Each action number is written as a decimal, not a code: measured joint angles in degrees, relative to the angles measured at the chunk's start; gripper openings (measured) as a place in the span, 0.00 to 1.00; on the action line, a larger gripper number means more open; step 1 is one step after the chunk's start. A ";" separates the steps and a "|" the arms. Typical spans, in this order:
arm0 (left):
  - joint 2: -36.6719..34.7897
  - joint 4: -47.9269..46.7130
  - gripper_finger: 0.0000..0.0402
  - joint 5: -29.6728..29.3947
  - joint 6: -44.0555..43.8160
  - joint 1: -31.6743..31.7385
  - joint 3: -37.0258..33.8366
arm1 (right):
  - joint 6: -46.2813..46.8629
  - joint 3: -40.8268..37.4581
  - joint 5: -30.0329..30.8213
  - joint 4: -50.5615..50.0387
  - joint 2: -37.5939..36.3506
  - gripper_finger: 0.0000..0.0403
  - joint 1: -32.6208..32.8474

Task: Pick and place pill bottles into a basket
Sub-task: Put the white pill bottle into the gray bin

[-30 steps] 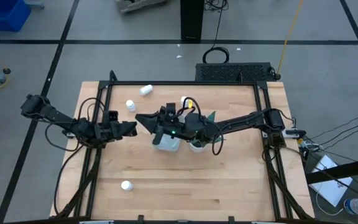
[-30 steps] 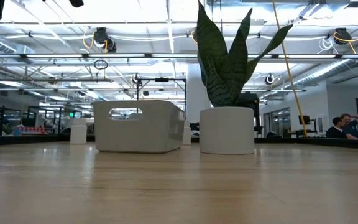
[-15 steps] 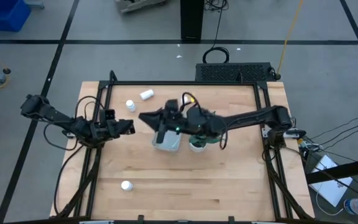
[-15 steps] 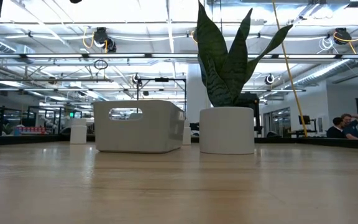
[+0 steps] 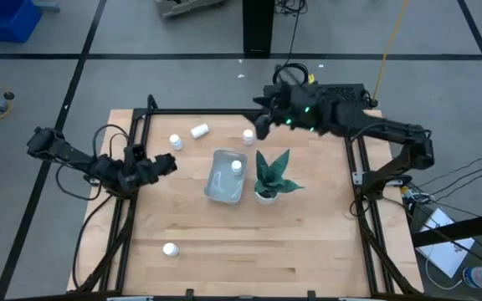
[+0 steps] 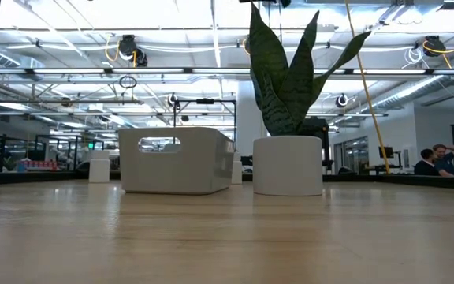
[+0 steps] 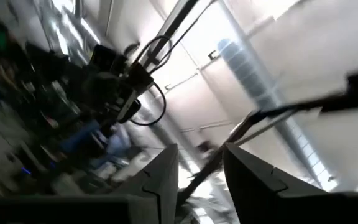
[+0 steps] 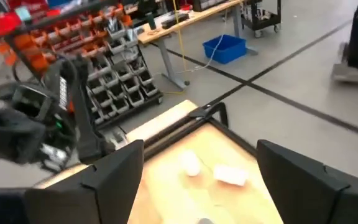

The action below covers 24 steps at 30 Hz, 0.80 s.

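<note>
White pill bottle (image 5: 236, 166) in basket (image 5: 217, 186) | right fingers (image 8: 110, 174) apart | left fingers (image 7: 164, 180) apart | no legible writing

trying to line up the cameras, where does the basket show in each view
High view: basket at table centre, left of the plant.
Low view: basket left of centre, beside the plant pot.
Left wrist view: not in it.
Right wrist view: not in it.
Shared landmark: the plant.

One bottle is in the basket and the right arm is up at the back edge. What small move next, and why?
Probably lower the open right gripper onto the upright pill bottle just beside it. That bottle stands nearest, outside the basket, which holds one bottle so far. The left gripper waits at the table's left edge.
</note>
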 joint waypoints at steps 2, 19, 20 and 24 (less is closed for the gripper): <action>-1.63 -4.60 0.26 -0.51 4.06 -0.81 0.00 | -2.47 0.00 -3.37 -0.68 -0.86 0.76 -2.02; -24.48 -63.04 0.02 -14.77 13.55 -11.21 -0.09 | -2.62 0.23 -25.41 -19.05 5.14 0.66 -18.35; -25.73 -64.67 0.03 -15.82 13.48 -11.74 -0.09 | -3.45 0.81 -25.90 -20.72 6.07 0.66 -19.01; -30.89 -73.53 0.05 -18.16 10.99 -13.57 -0.07 | -6.19 5.87 -25.73 -28.27 11.03 0.66 -20.40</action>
